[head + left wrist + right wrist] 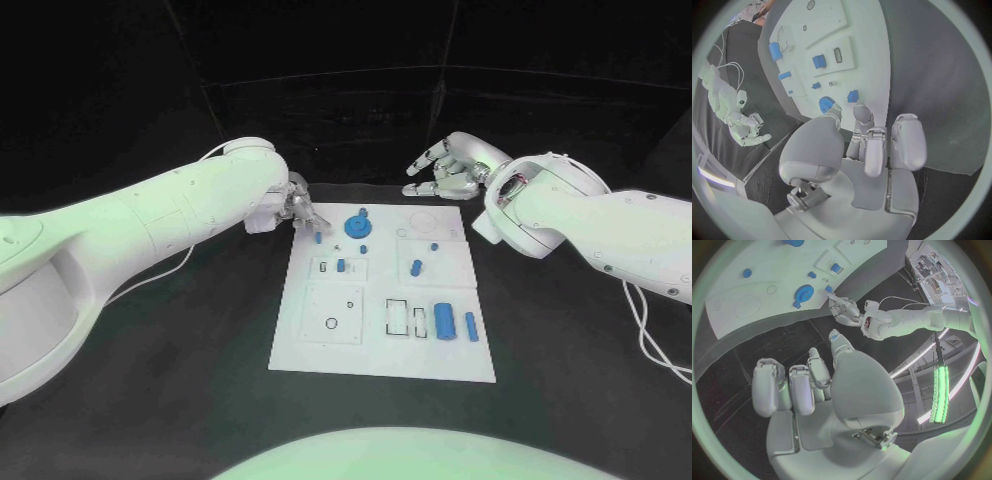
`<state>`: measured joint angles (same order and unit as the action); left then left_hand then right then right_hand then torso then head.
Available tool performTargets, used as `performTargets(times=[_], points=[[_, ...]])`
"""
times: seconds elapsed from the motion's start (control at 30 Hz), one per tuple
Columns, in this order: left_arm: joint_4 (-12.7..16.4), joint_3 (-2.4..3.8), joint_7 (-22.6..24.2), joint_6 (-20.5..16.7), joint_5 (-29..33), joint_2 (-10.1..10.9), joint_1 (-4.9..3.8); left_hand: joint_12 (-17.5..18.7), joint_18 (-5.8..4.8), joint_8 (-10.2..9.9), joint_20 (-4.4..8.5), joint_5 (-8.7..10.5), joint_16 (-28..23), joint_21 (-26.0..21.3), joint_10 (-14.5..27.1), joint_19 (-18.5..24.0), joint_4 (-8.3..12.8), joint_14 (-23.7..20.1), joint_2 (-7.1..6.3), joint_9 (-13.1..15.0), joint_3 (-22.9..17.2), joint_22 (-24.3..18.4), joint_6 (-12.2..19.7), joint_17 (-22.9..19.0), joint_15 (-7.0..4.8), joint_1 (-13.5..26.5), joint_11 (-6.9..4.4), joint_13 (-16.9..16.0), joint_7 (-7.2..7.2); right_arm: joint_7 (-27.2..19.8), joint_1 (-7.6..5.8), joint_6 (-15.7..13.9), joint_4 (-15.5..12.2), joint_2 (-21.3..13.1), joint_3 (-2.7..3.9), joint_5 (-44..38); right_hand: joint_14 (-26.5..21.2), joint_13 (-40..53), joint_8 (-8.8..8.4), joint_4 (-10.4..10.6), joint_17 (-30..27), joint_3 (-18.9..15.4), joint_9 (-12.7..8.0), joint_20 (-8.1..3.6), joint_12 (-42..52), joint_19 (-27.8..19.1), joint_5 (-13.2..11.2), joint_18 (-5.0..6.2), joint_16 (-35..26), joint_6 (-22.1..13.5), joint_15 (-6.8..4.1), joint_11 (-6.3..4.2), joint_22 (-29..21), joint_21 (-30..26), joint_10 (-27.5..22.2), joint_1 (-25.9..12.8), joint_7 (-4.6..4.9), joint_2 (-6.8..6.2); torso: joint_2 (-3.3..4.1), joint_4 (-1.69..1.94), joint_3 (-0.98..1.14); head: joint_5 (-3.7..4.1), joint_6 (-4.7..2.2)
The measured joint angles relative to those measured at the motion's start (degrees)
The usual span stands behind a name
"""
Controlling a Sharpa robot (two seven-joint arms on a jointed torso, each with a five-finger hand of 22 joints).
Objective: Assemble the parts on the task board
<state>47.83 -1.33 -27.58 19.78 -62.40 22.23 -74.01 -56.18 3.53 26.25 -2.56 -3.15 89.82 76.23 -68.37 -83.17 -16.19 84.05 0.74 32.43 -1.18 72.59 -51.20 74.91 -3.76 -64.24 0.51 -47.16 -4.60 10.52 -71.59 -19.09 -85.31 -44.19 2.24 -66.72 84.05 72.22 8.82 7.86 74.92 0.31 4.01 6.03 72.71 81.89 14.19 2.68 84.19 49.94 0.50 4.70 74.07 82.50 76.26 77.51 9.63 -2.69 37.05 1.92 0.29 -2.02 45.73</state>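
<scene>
The white task board [389, 300] lies in the middle of the black table. A round blue part [359, 228] sits near its far left, with small blue parts [320, 238] around it and two blue cylinders [447, 320] at the near right. My left hand [299, 210] hovers at the board's far left corner, fingers half curled and apart, holding nothing. Its fingertips [861, 112] are close to the round blue part [826, 104] and a small blue part [852, 96]. My right hand [447, 170] hangs beyond the board's far edge with loosely bent fingers [792, 385], holding nothing.
Several recesses and outlined slots [407, 320] mark the board's near half. Bare black table [159, 360] lies on both sides of the board. White cables [649, 330] trail along the table at the right. A dark wall stands behind the table.
</scene>
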Motion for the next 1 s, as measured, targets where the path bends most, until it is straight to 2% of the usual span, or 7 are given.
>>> performTargets(times=[0.5, 1.0], points=[[-1.1, -0.01, -0.1, 1.2, -0.4, -0.5, 0.23, -0.2, 0.00, -0.2, 0.00, 0.00, 0.0, 0.1, -0.2, 0.0, 0.1, 0.0, -0.20, -0.4, 0.4, 0.2, -0.4, 0.0, 0.00, -0.7, -0.22, 0.0, 0.00, -0.1, 0.00, 0.0, 0.0, 0.1, 0.00, 0.0, 0.0, 0.0, 0.00, 0.0, 0.0, 0.0, 0.0, 0.00, 0.0, 0.0, 0.0, -0.01, 0.0, 0.0, 0.00, 0.00, 0.0, 0.0, 0.0, 0.0, 0.00, 0.00, -0.02, 0.02, 0.01, 0.25, 0.08], [-2.1, -0.01, -0.1, 1.7, -0.5, -1.7, 0.54, -0.5, 0.00, -0.2, -0.20, 0.00, 0.0, 0.1, -0.2, -0.2, 0.4, 0.0, 0.45, -0.8, 0.7, 0.3, -1.0, 0.0, 0.00, -2.4, -0.22, 0.0, 0.21, -0.1, 0.00, 0.0, 0.1, 0.3, 0.00, 0.0, 0.0, 0.0, 0.00, 0.0, 0.0, 0.0, 0.0, 0.00, 0.0, 0.0, 0.0, -0.01, 0.0, 0.0, 0.00, 0.00, 0.0, 0.0, 0.0, 0.0, 0.00, 0.00, -0.03, 0.04, 0.04, 0.18, 0.16]])
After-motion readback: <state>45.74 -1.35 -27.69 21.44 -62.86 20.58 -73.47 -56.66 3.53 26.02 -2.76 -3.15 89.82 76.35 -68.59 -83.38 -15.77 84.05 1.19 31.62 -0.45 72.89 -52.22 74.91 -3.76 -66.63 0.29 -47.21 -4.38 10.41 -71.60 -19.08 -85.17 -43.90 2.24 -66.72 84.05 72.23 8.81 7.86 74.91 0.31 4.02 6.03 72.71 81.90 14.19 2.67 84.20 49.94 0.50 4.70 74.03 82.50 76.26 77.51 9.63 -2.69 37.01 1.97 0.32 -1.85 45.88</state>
